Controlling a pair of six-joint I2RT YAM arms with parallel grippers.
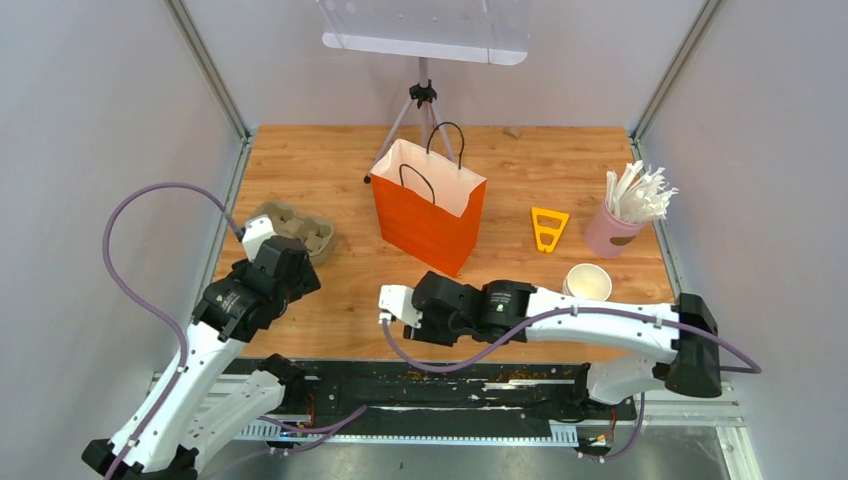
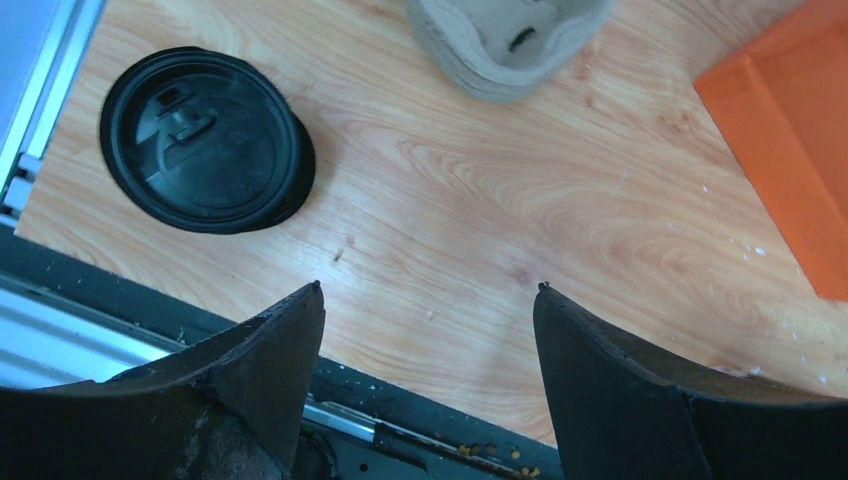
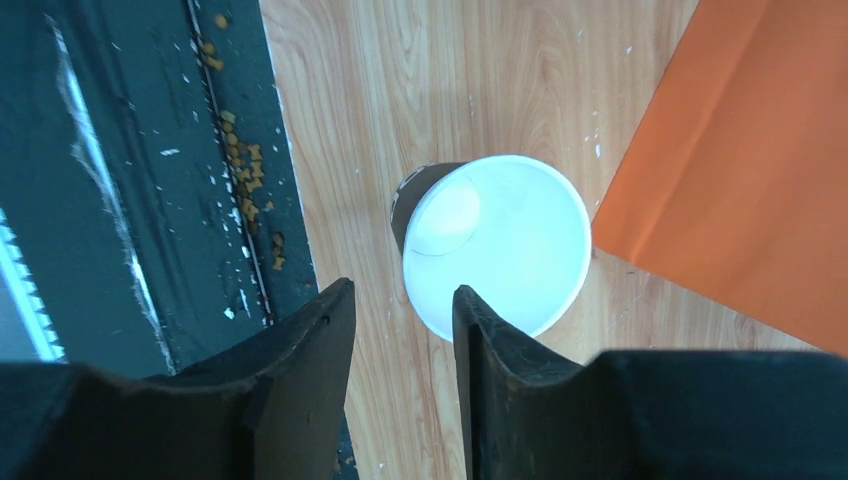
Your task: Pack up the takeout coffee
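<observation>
Right end effector [image 3: 403, 290]: fingers part-way apart and clamped on nothing. The near rim of the white cup [image 3: 500, 240] sits below and beyond their tips.
White cup: upright and lidless on the counter [image 3: 400, 80], just beside the orange bag [image 3: 740, 200]. A dark patch at its far edge may be shadow or a lid; I cannot tell.
Left end effector [image 2: 430, 288]: wide apart, empty, over bare wood.
Black lid [image 2: 205, 140]: flat on the counter, near the pulp tray [image 2: 500, 50].
Doing it well: I'd raise my right straight up so neither finger drags the rim and tips the cup. Then I'd centre my left over the lid before closing.
</observation>
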